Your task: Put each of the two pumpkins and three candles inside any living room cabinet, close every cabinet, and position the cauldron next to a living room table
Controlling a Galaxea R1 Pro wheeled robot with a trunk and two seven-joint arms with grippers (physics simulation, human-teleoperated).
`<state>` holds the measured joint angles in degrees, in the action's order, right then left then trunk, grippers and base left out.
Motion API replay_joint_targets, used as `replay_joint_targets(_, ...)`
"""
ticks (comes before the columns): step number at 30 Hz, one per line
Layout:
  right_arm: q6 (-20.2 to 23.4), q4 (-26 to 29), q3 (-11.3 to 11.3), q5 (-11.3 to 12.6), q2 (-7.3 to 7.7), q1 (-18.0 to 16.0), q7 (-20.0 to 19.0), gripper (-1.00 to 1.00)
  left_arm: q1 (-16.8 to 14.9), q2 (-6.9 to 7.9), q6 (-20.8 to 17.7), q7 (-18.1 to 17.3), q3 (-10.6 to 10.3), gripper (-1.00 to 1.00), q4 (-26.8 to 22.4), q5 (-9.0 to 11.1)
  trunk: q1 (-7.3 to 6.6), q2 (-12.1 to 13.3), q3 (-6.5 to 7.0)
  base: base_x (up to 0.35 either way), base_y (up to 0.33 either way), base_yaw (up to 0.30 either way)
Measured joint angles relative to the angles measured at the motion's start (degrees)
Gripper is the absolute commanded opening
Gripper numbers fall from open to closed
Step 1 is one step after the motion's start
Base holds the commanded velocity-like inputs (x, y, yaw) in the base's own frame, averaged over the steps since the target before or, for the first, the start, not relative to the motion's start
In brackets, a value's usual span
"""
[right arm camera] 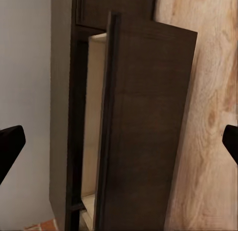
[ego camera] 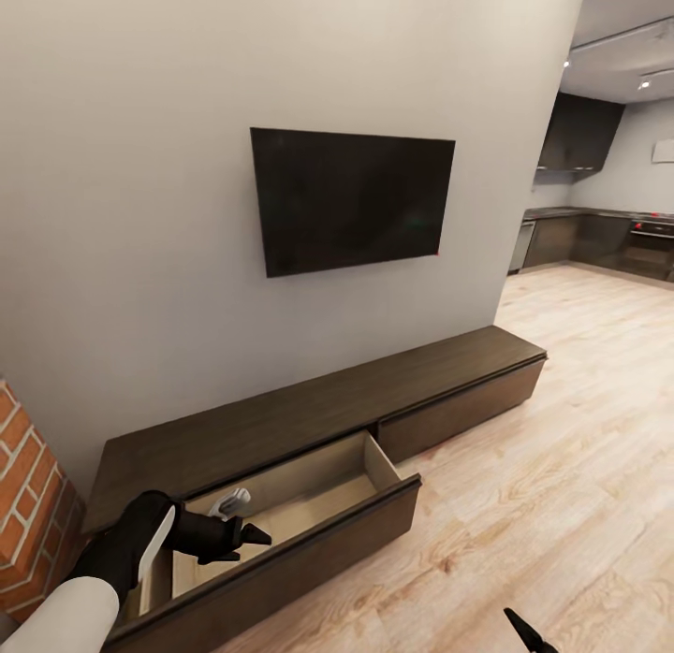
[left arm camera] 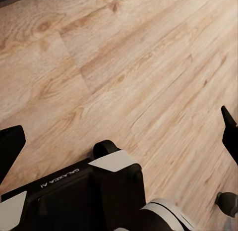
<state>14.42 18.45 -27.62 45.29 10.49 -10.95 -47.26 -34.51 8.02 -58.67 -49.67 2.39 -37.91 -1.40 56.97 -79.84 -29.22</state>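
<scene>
Nearest, the left gripper (ego camera: 245, 533) hangs over the floor in front of the open drawer (ego camera: 309, 485), its dark fingers spread apart and holding nothing; a small pale object just behind it is too unclear to name. Its wrist camera faces the wooden floor (left arm camera: 148, 77), with the two fingertips at the picture's far sides, well apart. The right gripper (ego camera: 526, 631) shows as a single dark tip low over the floor, and in its wrist view the fingertips likewise sit wide at both edges, with the drawer front (right arm camera: 144, 132) between them. So the left arm is much the nearer to the drawer, above the floor in front of it, while the right stands off on the floor side of the front panel. The cabinet (ego camera: 318, 419) runs long along the wall (ego camera: 122, 213), from the brick corner (ego camera: 23, 503) away toward the kitchen, and the drawer juts out toward the robot across that long axis, so shutting it likely means pushing the front straight toward the wall. Open floor lies to the right; the second drawer front is flush. Pumpkins, candles and cauldron cannot be placed from these pictures
</scene>
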Motion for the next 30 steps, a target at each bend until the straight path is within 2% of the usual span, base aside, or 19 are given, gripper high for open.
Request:
replay_joint_targets(4,-0.4,-0.1,-0.6,-0.5,-0.20,0.0,-0.2,1.00,0.0,0.00,0.0,0.0,0.0,1.00,0.0,0.0,-0.88,1.6,0.72,0.000,0.000,0.000)
replay_joint_targets(9,-5.3,-0.3,-0.6,-0.6,-0.28,0.0,-0.1,1.00,0.0,0.00,0.0,0.0,0.0,1.00,0.0,0.0,-1.98,3.6,1.62,0.000,0.000,0.000)
replay_joint_targets(16,-6.1,-0.3,-0.6,-0.6,-0.47,0.0,0.1,1.00,0.0,0.02,0.0,0.0,0.0,1.00,0.0,0.0,-3.52,6.4,2.87,0.000,0.000,0.000)
replay_joint_targets(25,-5.7,-0.4,-2.2,-0.6,-0.02,0.0,0.3,1.00,0.0,0.09,0.0,-0.1,0.3,1.00,0.0,0.0,-3.52,6.4,2.60,0.000,0.001,0.000)
replay_joint_targets(30,-5.9,-0.4,-2.6,-0.5,-0.35,0.0,0.2,1.00,0.0,0.08,0.0,-0.1,0.4,1.00,0.0,0.0,-3.52,6.4,2.50,0.000,0.084,-0.001)
